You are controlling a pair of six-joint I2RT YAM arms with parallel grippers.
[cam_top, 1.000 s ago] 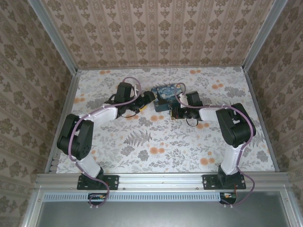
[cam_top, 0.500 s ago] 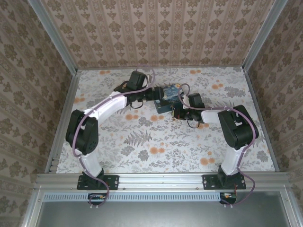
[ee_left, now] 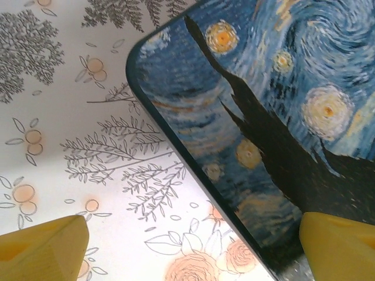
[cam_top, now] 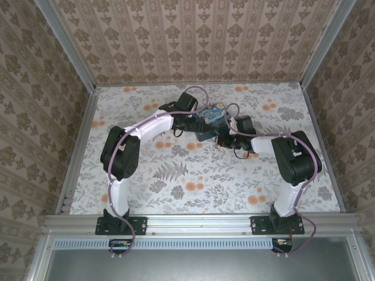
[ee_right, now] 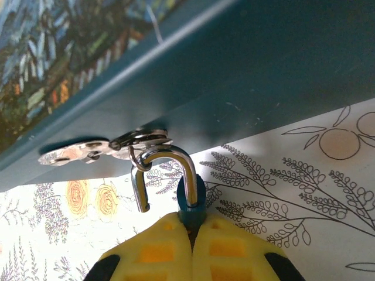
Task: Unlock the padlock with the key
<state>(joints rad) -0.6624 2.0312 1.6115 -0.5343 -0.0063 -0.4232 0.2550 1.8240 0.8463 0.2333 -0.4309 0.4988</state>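
Padlock (ee_right: 191, 200) in right tool (ee_right: 191, 227), beside closed box (ee_right: 246, 76)

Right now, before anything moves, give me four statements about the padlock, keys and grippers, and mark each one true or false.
1. The right gripper is shut on the padlock's blue body. True.
2. The shackle is locked shut. False: one end hangs free outside the body.
3. The left gripper is open above a corner of the painted box. True.
4. The left gripper holds the keys. False: they sit by the box's wall on a ring hooked through the shackle.
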